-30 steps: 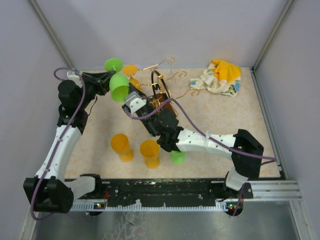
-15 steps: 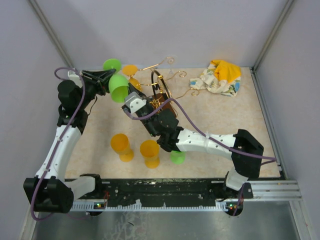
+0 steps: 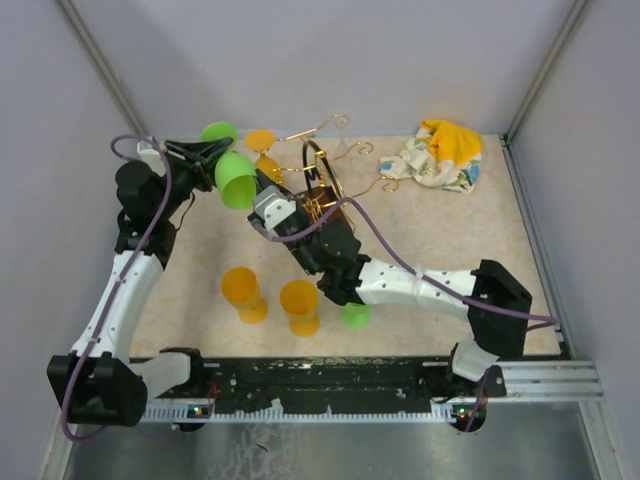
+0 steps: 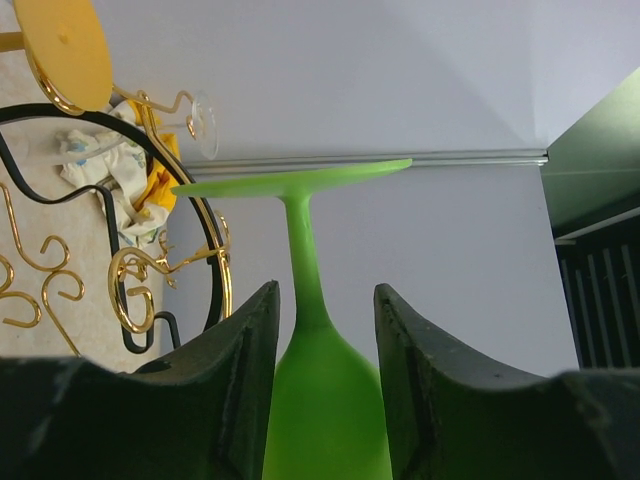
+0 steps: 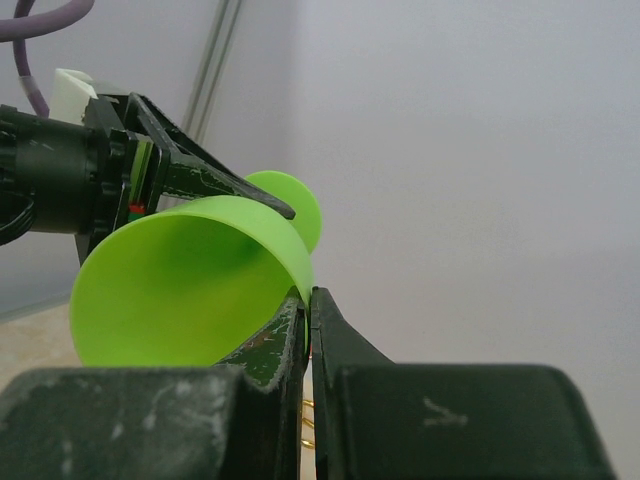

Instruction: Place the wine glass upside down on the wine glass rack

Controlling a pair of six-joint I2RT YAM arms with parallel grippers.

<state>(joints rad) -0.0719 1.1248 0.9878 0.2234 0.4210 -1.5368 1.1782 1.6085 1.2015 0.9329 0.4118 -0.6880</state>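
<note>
Green plastic wine glass (image 3: 237, 180): right jaws pinch rim, left jaws spread round stem.

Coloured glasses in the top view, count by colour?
Green glasses: 2
Orange glasses: 3
Total: 5

Right tool (image 5: 308, 300) pinched on green wine glass (image 5: 180, 290) rim; foot showing behind bowl.
</note>
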